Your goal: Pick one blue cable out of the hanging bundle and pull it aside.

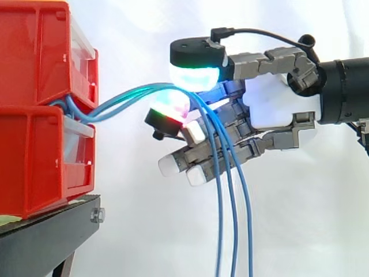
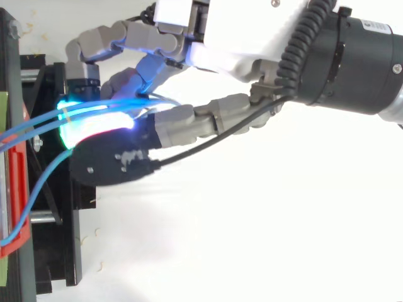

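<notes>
Two stacked red bins point(image 1: 34, 115) stand on a black stand point(image 1: 46, 239). Blue cables point(image 1: 128, 97) come out where the bins meet, arc right and hang down. The robot hand point(image 1: 271, 107) reaches in level from the right and pinches the cables at the top of the arc, between a cyan-glowing pad point(image 1: 195, 76) above and a red-glowing pad point(image 1: 170, 109) below. The hanging strands cross in front of its straighter fingers.

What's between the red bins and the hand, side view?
Just the blue cables. They run from between the red bins across to the hand, are pinched between its glowing pads, then hang down. Behind them is the white curtain.
</notes>
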### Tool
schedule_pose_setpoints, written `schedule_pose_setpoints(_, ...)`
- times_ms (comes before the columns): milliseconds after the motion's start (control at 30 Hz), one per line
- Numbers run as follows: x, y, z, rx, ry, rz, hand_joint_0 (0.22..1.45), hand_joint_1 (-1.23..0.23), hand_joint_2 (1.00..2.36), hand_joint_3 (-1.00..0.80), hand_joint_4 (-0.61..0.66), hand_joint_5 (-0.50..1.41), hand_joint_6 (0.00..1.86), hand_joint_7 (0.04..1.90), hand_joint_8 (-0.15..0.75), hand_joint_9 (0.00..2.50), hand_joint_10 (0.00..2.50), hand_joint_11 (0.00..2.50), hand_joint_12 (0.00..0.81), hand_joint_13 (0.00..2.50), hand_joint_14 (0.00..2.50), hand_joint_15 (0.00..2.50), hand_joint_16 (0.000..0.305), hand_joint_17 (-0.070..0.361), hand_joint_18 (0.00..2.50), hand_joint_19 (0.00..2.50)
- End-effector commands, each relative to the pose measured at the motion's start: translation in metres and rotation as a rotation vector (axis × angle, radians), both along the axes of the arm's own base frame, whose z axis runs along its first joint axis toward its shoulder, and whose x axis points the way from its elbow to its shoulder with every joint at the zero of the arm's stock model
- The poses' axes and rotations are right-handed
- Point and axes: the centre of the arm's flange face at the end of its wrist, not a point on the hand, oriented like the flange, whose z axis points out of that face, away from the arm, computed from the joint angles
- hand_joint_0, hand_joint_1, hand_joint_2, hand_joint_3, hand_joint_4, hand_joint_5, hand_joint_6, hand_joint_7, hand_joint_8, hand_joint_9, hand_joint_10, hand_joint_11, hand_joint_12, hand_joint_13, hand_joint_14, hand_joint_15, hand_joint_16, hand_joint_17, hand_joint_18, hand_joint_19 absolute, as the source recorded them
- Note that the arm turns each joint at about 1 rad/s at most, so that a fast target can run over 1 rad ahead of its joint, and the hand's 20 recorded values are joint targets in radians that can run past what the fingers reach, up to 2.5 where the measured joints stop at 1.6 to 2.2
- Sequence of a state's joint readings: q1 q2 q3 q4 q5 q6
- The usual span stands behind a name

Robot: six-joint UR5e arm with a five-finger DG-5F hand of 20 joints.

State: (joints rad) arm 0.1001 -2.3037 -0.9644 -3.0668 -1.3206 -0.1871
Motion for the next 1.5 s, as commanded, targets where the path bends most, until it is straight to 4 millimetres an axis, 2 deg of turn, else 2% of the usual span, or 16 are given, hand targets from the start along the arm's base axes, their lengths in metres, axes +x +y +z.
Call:
schedule_pose_setpoints(0,0.000,0.000,0.000,0.000,-0.001,0.000,0.78,-0.91,1.01,-0.32,0.13,-0.16,0.93,1.53,0.288,0.69,0.01,0.68,0.397,0.57,0.01,0.38,0.052,0.116,0.53,0.40)
schedule_pose_setpoints(33,0.000,0.000,-0.001,0.000,0.002,0.000,0.80,-0.92,1.01,-0.43,0.11,-0.16,0.93,1.52,0.276,0.69,0.01,0.65,0.395,0.58,0.01,0.38,0.051,0.115,0.55,0.40)
schedule_pose_setpoints(167,-0.001,-0.003,-0.001,0.000,0.005,-0.003,0.81,-0.93,1.00,-0.50,-0.01,-0.15,0.92,1.56,0.223,0.69,0.01,0.59,0.383,0.60,0.02,0.37,0.049,0.111,0.58,0.37)
schedule_pose_setpoints(267,-0.001,-0.004,0.000,0.001,0.006,-0.005,0.68,-0.93,1.00,-0.50,0.05,-0.13,0.92,1.45,0.209,0.74,0.02,0.60,0.377,0.64,0.02,0.41,0.048,0.108,0.59,0.41)
schedule_pose_setpoints(333,-0.002,-0.005,0.001,-0.001,0.008,-0.006,0.51,-0.79,1.00,-0.50,0.12,-0.11,0.90,1.43,0.243,0.80,0.01,0.61,0.405,0.66,0.02,0.44,0.052,0.117,0.60,0.47)
schedule_pose_setpoints(400,-0.002,-0.004,0.000,0.000,0.011,-0.005,0.46,-0.60,1.00,-0.50,0.12,-0.11,0.89,1.42,0.274,0.85,0.01,0.60,0.441,0.67,0.02,0.45,0.058,0.131,0.59,0.52)
schedule_pose_setpoints(500,-0.002,-0.005,-0.001,-0.001,0.014,-0.006,0.47,-0.41,1.00,-0.50,0.12,-0.11,0.87,1.37,0.278,0.86,0.01,0.60,0.440,0.65,0.01,0.44,0.058,0.131,0.54,0.55)
schedule_pose_setpoints(633,-0.002,-0.005,-0.002,-0.002,0.016,-0.006,0.46,-0.33,1.00,-0.50,0.13,-0.11,0.86,1.31,0.304,0.87,0.01,0.60,0.448,0.63,0.01,0.45,0.060,0.136,0.50,0.57)
schedule_pose_setpoints(767,-0.002,-0.005,-0.002,0.000,0.015,-0.006,0.41,-0.40,1.00,-0.50,0.15,-0.12,0.84,1.28,0.332,0.86,0.01,0.58,0.474,0.64,0.02,0.45,0.067,0.150,0.53,0.56)
schedule_pose_setpoints(867,-0.002,-0.008,-0.001,0.000,0.014,-0.009,0.39,-0.52,1.00,-0.50,0.18,-0.13,0.83,1.25,0.348,0.83,0.01,0.59,0.482,0.63,0.01,0.45,0.068,0.154,0.54,0.54)
schedule_pose_setpoints(900,-0.002,-0.008,-0.002,0.000,0.015,-0.009,0.38,-0.63,1.00,-0.50,0.20,-0.15,0.83,1.22,0.347,0.79,0.01,0.59,0.480,0.60,0.01,0.44,0.069,0.155,0.53,0.52)
schedule_pose_setpoints(1033,-0.003,-0.009,-0.002,0.000,0.020,-0.011,0.37,-0.75,1.00,-0.50,0.22,-0.18,0.83,1.16,0.344,0.69,0.01,0.59,0.485,0.52,0.01,0.38,0.071,0.161,0.47,0.46)
schedule_pose_setpoints(1133,-0.004,-0.010,-0.003,-0.001,0.029,-0.013,0.33,-0.71,1.00,-0.50,0.25,-0.17,0.79,1.04,0.355,0.65,0.01,0.51,0.496,0.47,0.01,0.33,0.076,0.171,0.44,0.42)
schedule_pose_setpoints(1233,-0.004,-0.010,-0.003,-0.001,0.029,-0.013,0.31,-0.64,1.00,-0.50,0.28,-0.13,0.64,1.17,0.361,0.62,0.01,0.45,0.507,0.44,0.01,0.30,0.079,0.177,0.41,0.40)
schedule_pose_setpoints(1333,-0.004,-0.010,-0.003,-0.001,0.029,-0.011,0.30,-0.57,1.00,-0.50,0.31,-0.12,0.60,1.19,0.369,0.62,0.01,0.46,0.512,0.43,0.01,0.30,0.080,0.181,0.39,0.41)
schedule_pose_setpoints(1467,-0.004,-0.010,-0.003,-0.001,0.029,-0.013,0.32,-0.47,1.00,-0.50,0.27,-0.10,0.58,1.27,0.365,0.65,0.01,0.45,0.505,0.43,0.01,0.30,0.078,0.176,0.39,0.42)
